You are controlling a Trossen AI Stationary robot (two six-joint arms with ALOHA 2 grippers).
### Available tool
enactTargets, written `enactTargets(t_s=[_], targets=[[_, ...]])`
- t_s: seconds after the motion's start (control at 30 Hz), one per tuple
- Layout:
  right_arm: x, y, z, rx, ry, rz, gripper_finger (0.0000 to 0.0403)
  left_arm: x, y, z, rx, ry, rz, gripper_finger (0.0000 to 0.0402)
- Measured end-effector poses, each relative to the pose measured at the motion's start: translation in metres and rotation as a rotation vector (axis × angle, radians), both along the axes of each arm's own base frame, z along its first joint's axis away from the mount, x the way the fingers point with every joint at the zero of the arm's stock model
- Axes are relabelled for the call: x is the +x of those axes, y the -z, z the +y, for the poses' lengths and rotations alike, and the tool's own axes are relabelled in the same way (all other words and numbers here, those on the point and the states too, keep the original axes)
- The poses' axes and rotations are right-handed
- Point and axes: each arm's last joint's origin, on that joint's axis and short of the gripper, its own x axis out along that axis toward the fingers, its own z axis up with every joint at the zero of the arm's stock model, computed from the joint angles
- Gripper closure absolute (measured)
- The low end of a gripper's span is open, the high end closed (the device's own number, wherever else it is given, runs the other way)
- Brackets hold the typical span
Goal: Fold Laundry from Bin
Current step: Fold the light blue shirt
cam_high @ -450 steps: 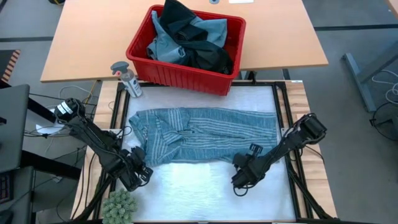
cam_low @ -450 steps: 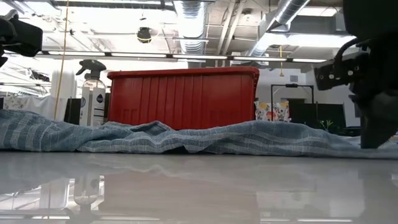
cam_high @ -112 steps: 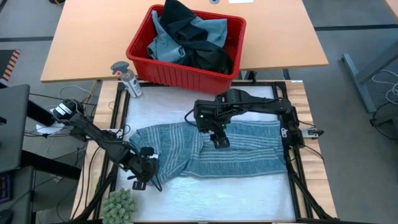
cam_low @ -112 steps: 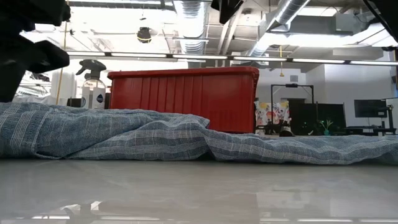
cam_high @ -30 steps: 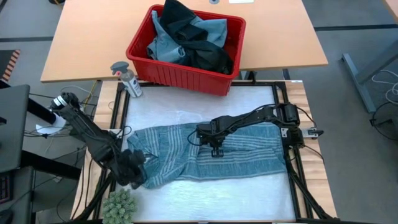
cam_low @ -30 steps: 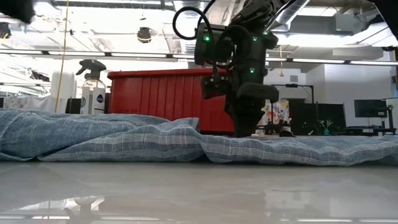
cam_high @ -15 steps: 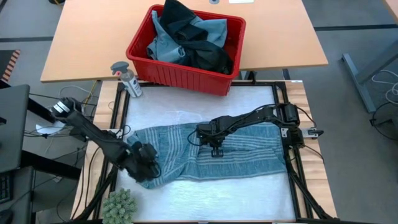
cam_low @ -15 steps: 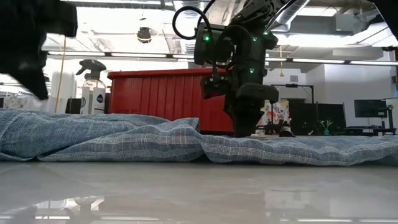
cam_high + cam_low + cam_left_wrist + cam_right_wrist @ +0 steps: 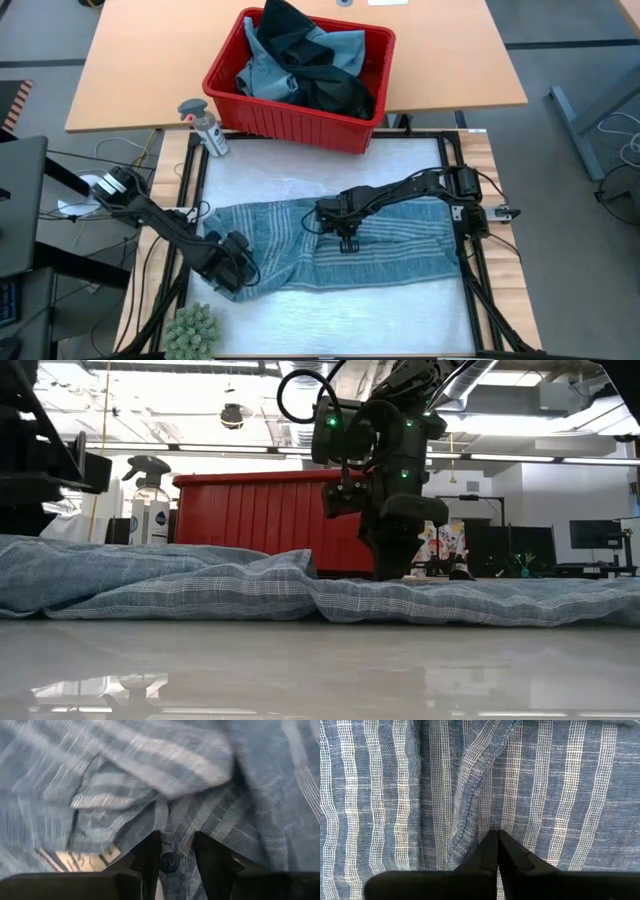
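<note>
We are looking at woven cloth in the striped shirt (image 9: 350, 245), its grid of threads showing matt and slightly rough, with a stitched seam and a smooth dark button (image 9: 169, 862). The bin (image 9: 262, 118) is showing as red plastic with a faint sheen and ribbed walls. The table (image 9: 320, 670) surface is reflecting the room, glossy and smooth, while the farther desk (image 9: 140, 70) is looking like matt pale wood. The spray bottle (image 9: 205, 127) is appearing as clear plastic.

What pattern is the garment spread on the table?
Grey-blue with pale stripes, clearest in the right wrist view.
</note>
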Motion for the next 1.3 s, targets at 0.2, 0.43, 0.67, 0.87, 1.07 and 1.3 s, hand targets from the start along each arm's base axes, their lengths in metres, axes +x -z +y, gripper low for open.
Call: enactTargets(t_s=[0.2,0.43,0.67,0.87,1.07,1.3], targets=[[-0.005,0.007,-0.001,0.001,0.002,0.019,0.0380,-0.007,-0.016,0.001,-0.067,-0.056,-0.061,0.0290],[-0.015,0.022,-0.007,0.051,0.058,0.035,0.0372,-0.014,-0.032,0.007,-0.085,-0.075,-0.119,0.0290],[-0.018,0.024,-0.013,0.076,0.081,0.051,0.0378,-0.025,-0.025,0.014,-0.041,-0.156,-0.044,0.0290],[-0.018,0.024,-0.015,0.076,0.082,0.050,0.0374,-0.027,-0.021,0.012,-0.103,-0.190,-0.014,0.0290],[-0.018,0.024,-0.015,0.074,0.075,0.042,0.0371,-0.029,-0.019,0.010,-0.155,-0.151,0.071,0.0290],[-0.017,0.024,-0.017,0.076,0.060,0.037,0.0378,-0.037,-0.020,0.018,-0.045,-0.250,0.102,0.0290]])
